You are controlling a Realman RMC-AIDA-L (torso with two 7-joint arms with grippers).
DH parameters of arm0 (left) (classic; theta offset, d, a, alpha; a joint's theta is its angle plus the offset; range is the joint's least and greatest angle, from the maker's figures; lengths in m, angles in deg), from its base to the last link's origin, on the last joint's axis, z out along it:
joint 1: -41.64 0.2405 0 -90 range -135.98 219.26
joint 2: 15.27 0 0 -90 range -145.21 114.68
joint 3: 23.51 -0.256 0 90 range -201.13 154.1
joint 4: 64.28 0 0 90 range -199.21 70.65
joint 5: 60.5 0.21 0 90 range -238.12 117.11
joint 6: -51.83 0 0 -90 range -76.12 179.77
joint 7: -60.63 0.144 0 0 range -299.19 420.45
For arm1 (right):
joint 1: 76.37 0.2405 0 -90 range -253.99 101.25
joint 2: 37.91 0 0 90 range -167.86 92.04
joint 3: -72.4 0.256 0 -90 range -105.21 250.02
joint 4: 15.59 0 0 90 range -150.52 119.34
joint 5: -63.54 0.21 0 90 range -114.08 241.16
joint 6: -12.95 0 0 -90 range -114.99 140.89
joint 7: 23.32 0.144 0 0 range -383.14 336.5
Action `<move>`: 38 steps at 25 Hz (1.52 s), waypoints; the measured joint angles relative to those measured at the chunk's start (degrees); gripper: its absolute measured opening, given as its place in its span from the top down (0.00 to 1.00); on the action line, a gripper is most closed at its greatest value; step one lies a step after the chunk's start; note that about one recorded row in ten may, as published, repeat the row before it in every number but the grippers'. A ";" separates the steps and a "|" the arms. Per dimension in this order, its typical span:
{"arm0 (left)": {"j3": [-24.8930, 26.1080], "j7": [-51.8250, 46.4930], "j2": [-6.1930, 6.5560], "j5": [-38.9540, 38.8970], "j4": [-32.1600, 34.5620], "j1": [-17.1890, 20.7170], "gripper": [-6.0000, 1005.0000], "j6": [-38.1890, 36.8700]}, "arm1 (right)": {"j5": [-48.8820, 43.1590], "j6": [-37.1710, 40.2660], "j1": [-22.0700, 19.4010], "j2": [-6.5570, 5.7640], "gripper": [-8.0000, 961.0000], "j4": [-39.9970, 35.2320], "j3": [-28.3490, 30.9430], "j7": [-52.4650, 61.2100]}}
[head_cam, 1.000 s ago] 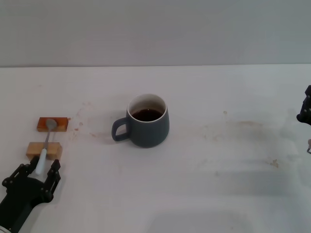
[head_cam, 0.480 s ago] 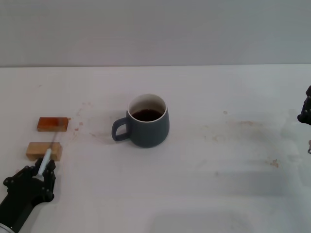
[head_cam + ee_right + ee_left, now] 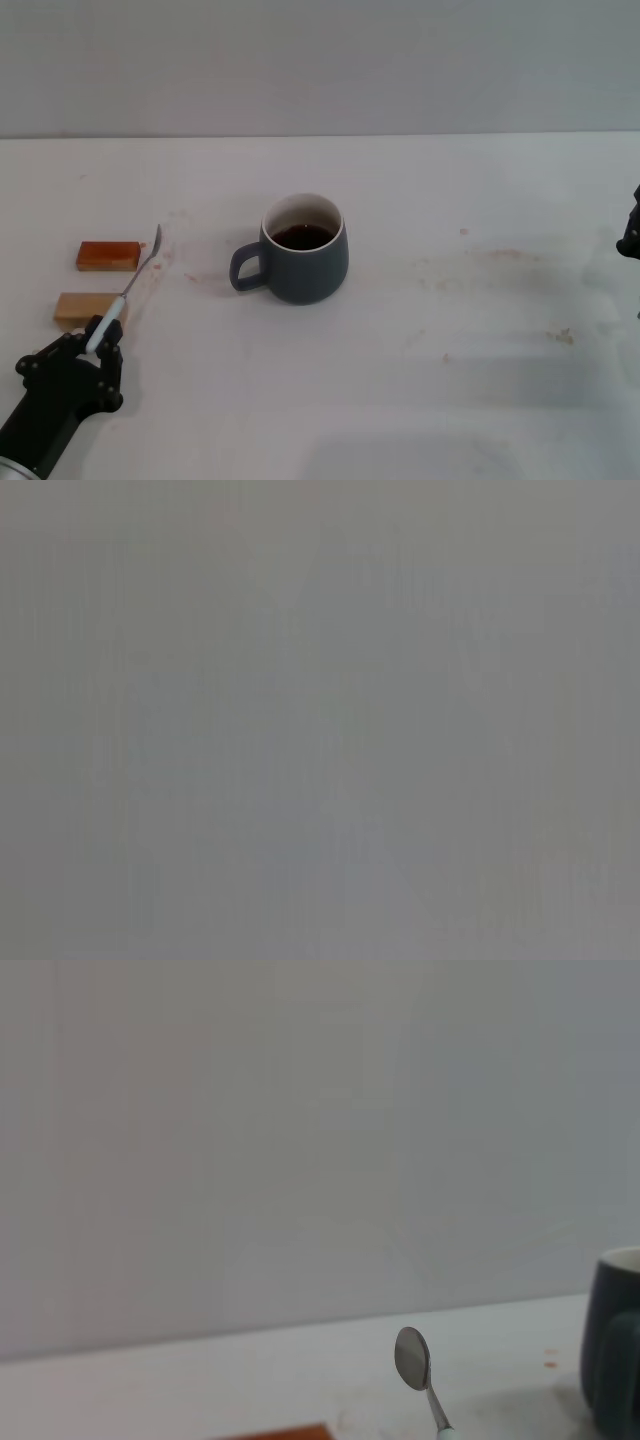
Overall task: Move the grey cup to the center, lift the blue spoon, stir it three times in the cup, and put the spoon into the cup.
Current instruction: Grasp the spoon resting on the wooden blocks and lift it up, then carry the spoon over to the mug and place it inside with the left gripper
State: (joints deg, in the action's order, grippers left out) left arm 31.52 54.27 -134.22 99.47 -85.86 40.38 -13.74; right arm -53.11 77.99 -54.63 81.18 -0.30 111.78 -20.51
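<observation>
Left gripper (image 3: 97, 345) is clamped on the blue spoon (image 3: 128, 290) by its handle, bowl raised clear of the two wooden blocks (image 3: 107, 256). The grey cup (image 3: 298, 249) sits mid-table, well apart. Best carry it level, then tip the bowl down over the rim. Right gripper (image 3: 630, 235) parked at the edge; can't tell its fingers. No writing visible

I see the grey cup (image 3: 305, 249) upright mid-bench, handle toward my left, dark liquid inside. The blue spoon (image 3: 131, 287) is tilted up off the bench, bowl raised, well left of it.
</observation>
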 joint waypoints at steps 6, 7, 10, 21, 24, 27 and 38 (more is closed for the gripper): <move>-0.92 2.62 0.53 0.10 -3.93 1.23 0.86 0.33 | -0.04 1.16 -0.55 0.00 0.99 0.00 -0.05 0.00; -0.94 2.36 0.70 0.15 -4.36 1.10 0.86 0.41 | -0.05 1.51 -0.72 0.00 0.99 -0.01 -0.07 0.00; -0.86 1.85 1.26 0.41 -6.08 0.37 0.86 1.33 | -0.06 2.40 -1.07 0.00 0.99 0.00 -0.09 0.00; -0.32 -1.92 10.45 2.17 -25.88 -1.68 0.86 19.51 | -0.05 7.40 -2.10 0.09 0.99 0.60 -0.08 -3.32; 1.28 -5.48 14.85 2.56 -33.92 -1.29 0.86 23.84 | 0.19 9.04 -3.06 0.26 0.99 3.21 0.16 -8.96; 3.33 -6.65 16.04 3.91 -37.83 -1.12 0.86 27.43 | 0.44 9.37 -4.23 0.13 0.99 6.20 1.43 -10.85; 9.44 -1.52 15.22 5.61 -53.60 -2.00 0.86 52.35 | 0.56 12.18 -4.88 -0.09 0.99 5.62 9.83 -11.69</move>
State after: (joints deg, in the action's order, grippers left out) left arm 40.96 52.74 -119.00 105.08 -139.46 38.38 38.61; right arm -52.56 90.17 -59.51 81.08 5.32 121.60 -32.20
